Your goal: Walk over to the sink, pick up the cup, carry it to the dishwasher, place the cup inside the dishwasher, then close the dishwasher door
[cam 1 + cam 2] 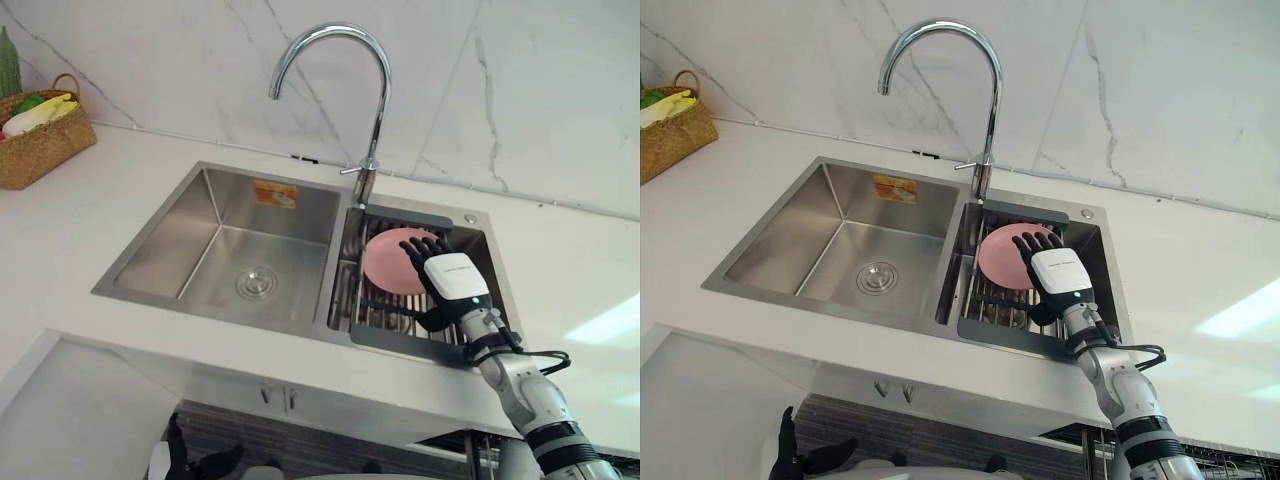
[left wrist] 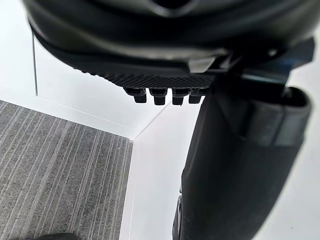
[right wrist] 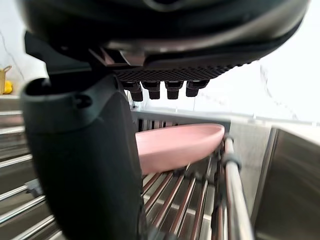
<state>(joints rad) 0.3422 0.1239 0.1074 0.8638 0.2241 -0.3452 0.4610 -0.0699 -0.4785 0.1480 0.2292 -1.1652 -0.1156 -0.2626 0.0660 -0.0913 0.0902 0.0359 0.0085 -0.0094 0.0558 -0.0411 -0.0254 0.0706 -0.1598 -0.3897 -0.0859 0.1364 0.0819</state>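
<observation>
Left eye view is showing the white counter (image 1: pixel 110 210), its steel double sink (image 1: pixel 180 245), and a dark rack (image 1: pixel 395 338) sitting in the right basin, holding the pink dish (image 1: pixel 383 268). The right hand (image 1: pixel 456 280) is hovering over that dish, fingers spread straight; the left hand (image 2: pixel 165 55) is hanging, fingers relaxed.

White countertop (image 1: pixel 120 190) with inset steel sink (image 1: pixel 170 245), wicker basket (image 1: pixel 40 145) at far left.

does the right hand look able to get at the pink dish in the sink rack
Probably yes: the right hand hovers open just over the pink dish, which lies on the rack, with nothing between them.
</observation>
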